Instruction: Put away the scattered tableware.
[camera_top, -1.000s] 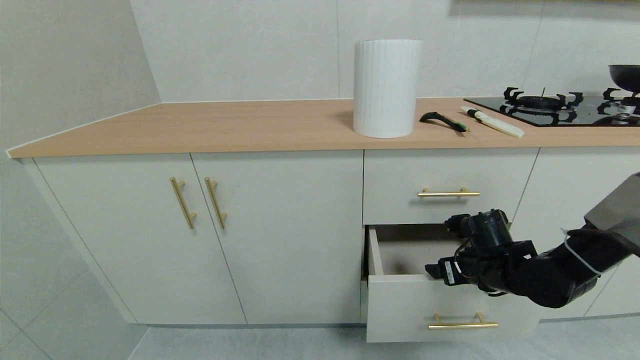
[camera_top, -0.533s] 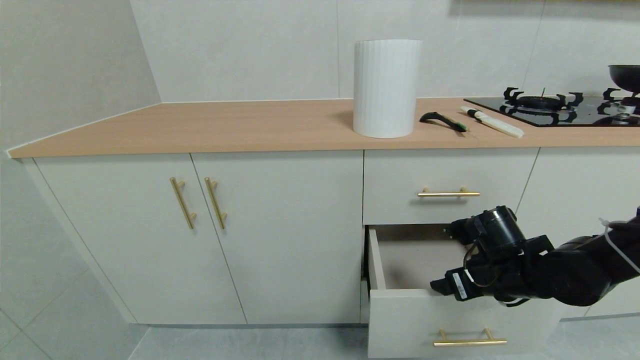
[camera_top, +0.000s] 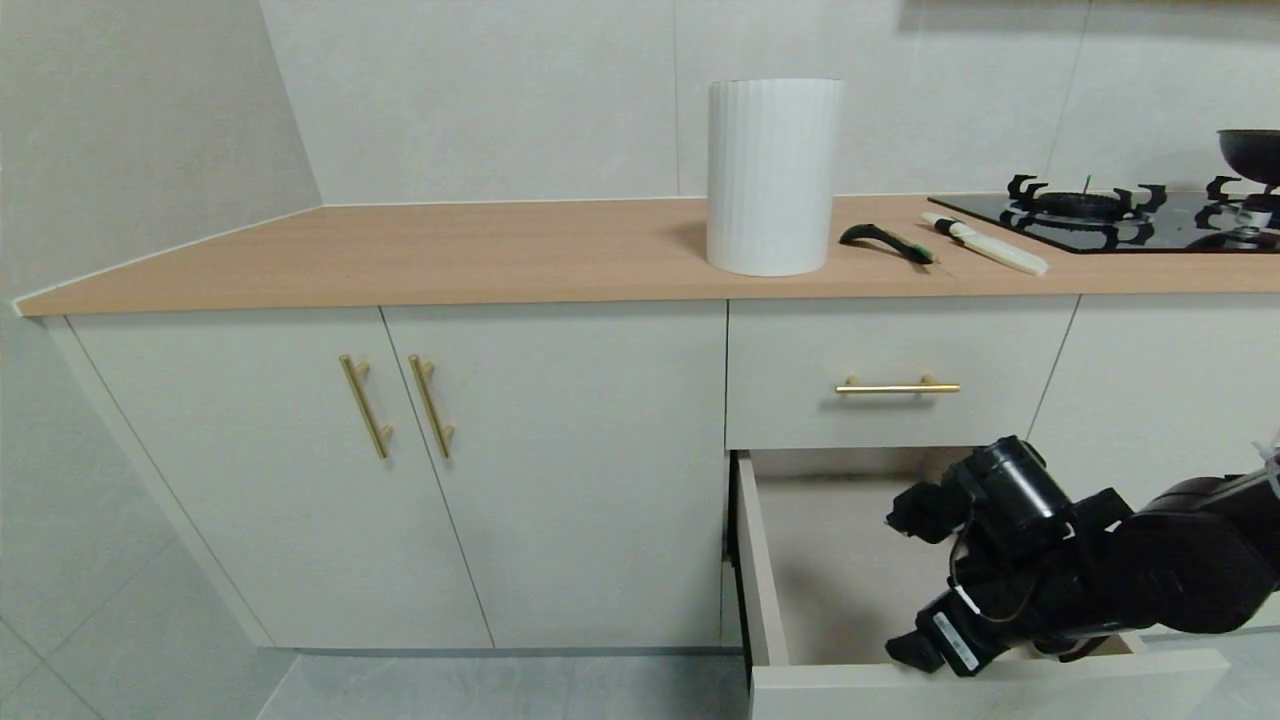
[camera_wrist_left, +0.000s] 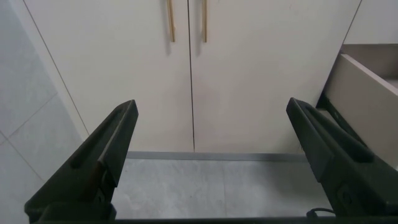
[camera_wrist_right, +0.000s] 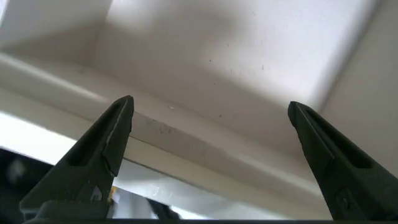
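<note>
Stage: early, by my reading. The lower drawer (camera_top: 760, 570) stands pulled well out, and what shows of its floor is bare, so the place to store things looks ready and nothing is in it yet.
Tableware: two pieces lie on the countertop (camera_top: 450, 255). One is a black-handled tool (camera_top: 885, 240) with a green tip (a peeler, perhaps; too small to be sure). The other is a white knife (camera_top: 985, 243), just to that tool's right. The two are close together but apart.
Left to do: pick up each piece, lay it in the drawer and, I would guess, push the drawer shut.
Right gripper (camera_wrist_right: 217, 158): low at the drawer's front, its jaws spread wide with nothing clamped between them. The top lip of the drawer front runs across the gap beyond them.
Left gripper (camera_wrist_left: 214, 162): jaws wide apart and empty, facing the two cabinet doors (camera_wrist_left: 186, 74) and the floor, well away from the tableware.
Around: a tall white ribbed canister (camera_top: 770, 175) stands just left of the black-handled tool. The stove (camera_top: 1110, 212) begins just right of the knife, with a dark pan (camera_top: 1250, 150) at its far side. A shut upper drawer (camera_top: 897, 375) sits between counter and open drawer.
In the way: the canister likely crowds any reach from the left. The right arm must rise past the upper drawer and the counter edge.
</note>
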